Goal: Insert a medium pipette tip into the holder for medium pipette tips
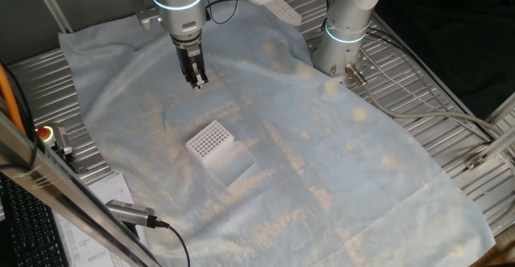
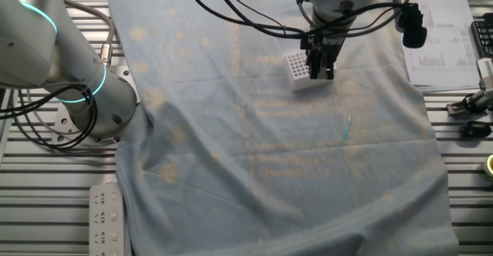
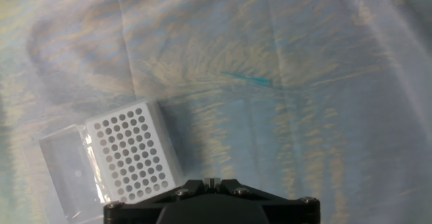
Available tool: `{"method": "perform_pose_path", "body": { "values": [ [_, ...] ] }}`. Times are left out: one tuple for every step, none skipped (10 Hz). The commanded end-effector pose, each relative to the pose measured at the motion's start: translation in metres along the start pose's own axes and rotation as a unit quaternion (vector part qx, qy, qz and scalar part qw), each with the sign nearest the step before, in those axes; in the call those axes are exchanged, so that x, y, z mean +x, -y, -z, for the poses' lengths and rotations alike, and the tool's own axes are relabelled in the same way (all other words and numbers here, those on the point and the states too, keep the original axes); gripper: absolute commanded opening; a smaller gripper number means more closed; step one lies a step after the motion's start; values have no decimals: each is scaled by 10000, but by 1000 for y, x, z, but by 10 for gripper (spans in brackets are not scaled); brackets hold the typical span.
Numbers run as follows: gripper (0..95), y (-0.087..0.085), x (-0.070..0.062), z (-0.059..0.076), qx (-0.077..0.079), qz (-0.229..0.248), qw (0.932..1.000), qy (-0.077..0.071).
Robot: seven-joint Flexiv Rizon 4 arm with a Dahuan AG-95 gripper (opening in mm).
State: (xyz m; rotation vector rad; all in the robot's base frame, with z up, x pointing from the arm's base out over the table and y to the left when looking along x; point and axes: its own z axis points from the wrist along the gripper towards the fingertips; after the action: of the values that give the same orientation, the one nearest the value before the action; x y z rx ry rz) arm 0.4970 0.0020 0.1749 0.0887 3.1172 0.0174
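Note:
The medium pipette tip (image 3: 246,79) is a thin pale teal sliver lying flat on the blue cloth; it also shows faintly in one fixed view (image 1: 165,121) and in the other (image 2: 347,129). The holder for medium pipette tips (image 1: 211,142) is a small white rack with a grid of dark holes, standing on the cloth (image 2: 296,67) (image 3: 131,153). My gripper (image 1: 195,78) hangs above the cloth, apart from both, beyond the holder and to the side of the tip (image 2: 320,69). In the hand view its fingertips (image 3: 212,181) sit together with nothing between them.
A wrinkled blue cloth (image 1: 322,162) covers the table. A translucent flat piece (image 1: 235,164) lies against the holder. A second arm's base (image 1: 346,34) (image 2: 85,94) stands at the cloth's edge. Papers (image 2: 443,32) and metal grating (image 1: 434,122) border the cloth.

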Motion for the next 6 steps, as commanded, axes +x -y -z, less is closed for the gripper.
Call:
{"method": "perform_pose_path", "body": {
  "values": [
    [0, -1, -1, 1, -14, -2, 10000, -7],
    [0, -1, 0, 1, 15, -8, 10000, -4],
    [0, -1, -1, 1, 20, -22, 10000, -1],
    [0, -1, 0, 1, 17, -25, 10000, -7],
    [0, -1, 0, 1, 10, -28, 10000, -7],
    [0, -1, 0, 1, 23, -64, 10000, -5]
  ]
}}
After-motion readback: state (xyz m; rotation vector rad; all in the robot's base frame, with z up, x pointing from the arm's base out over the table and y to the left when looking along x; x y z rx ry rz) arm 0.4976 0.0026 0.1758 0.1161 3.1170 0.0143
